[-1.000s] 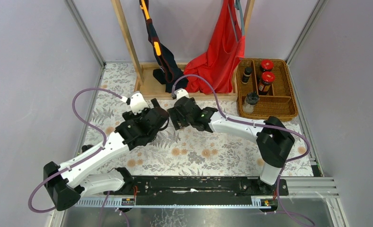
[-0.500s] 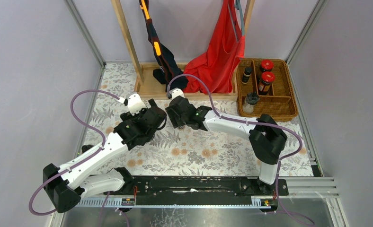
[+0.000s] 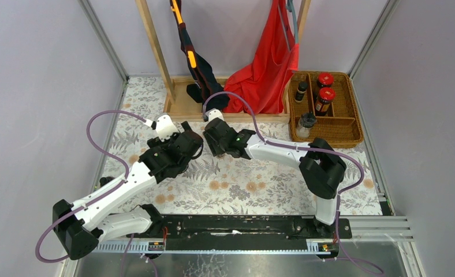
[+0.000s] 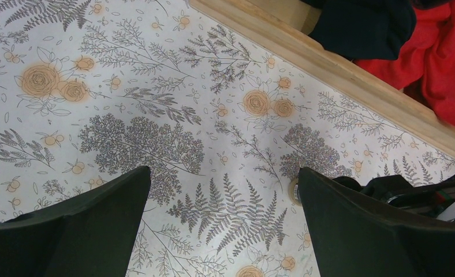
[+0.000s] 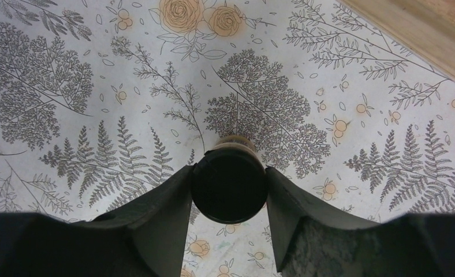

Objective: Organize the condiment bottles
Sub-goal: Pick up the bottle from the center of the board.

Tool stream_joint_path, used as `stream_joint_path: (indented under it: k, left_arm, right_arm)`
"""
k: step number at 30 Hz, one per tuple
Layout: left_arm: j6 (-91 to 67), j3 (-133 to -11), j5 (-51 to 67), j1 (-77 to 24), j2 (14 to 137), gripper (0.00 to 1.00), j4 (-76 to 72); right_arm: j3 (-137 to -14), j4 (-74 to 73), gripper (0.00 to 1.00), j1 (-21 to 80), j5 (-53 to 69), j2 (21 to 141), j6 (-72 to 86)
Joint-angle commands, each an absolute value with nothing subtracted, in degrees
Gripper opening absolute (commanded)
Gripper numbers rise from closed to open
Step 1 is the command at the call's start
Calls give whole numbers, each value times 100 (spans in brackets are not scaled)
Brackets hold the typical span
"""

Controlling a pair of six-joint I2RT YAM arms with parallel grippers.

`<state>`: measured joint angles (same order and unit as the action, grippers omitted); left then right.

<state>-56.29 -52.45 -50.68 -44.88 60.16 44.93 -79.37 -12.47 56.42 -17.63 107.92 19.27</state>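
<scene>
My right gripper (image 5: 228,173) is shut on the round black cap of a condiment bottle (image 5: 229,190) standing upright on the floral cloth; a pale rim shows beyond the cap. In the top view the right gripper (image 3: 212,151) sits mid-table and hides that bottle. My left gripper (image 3: 197,149) is just to its left, open and empty (image 4: 223,173); an edge of the bottle (image 4: 295,191) peeks past its right finger. The wicker basket (image 3: 352,137) at the back right holds two red-lidded dark jars (image 3: 325,79) (image 3: 324,100), a small dark black-capped bottle (image 3: 301,91) and a pale black-capped bottle (image 3: 306,124).
A wooden rack base (image 3: 182,108) runs along the back of the table, just behind both grippers. A red apron (image 3: 265,69) and a dark garment (image 3: 205,83) hang from it. Grey walls close in both sides.
The right jaws have closed from wide apart onto the bottle's cap, and the right arm shifted slightly left. The left arm has barely moved.
</scene>
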Motion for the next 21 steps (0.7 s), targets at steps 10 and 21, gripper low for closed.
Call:
stream_joint_path:
  k: [10,21]
  left_arm:
    - [-5731,-5229,-5119,-4430,5975,98,4514]
    - [-5695,-5247,-5061,-4430,6031,98,4516]
  right_arm:
    - [-8174,-1223,0,5689,-2035,10848,2002]
    - [-7660,-1397,0,5566,-2148,9949,2185]
